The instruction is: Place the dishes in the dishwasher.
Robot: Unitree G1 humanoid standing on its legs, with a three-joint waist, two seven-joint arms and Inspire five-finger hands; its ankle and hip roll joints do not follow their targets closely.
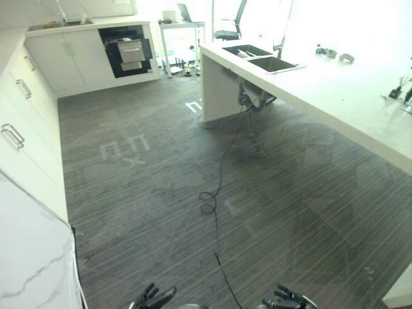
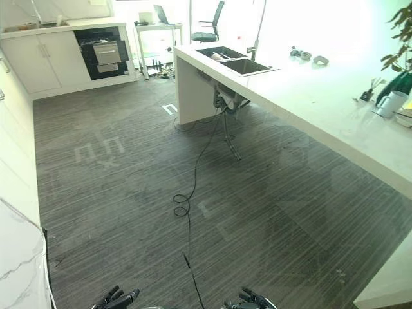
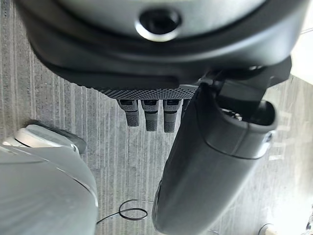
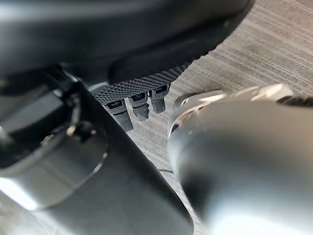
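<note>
Matt grey wood-grain floor [image 1: 161, 193]

**Room: kitchen, grey floor**

Grey striped plank floor [image 1: 167, 193] with pale tape marks [image 1: 122, 151]. White cabinets [image 1: 71, 58] along far wall. White island bench [image 2: 309, 96] with double sink [image 2: 235, 61]. Office chair [image 1: 232, 26] and small table [image 1: 180, 29] beyond. Strong daylight at rear. Potted plant [image 2: 402, 38] on bench end.

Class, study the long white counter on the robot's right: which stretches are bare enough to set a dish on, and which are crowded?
The counter is bare along its broad middle, between the double sink and the white mug. It is crowded at the far end, around the sink and the small objects beyond it, and at the near right by the mug and plant.
</note>
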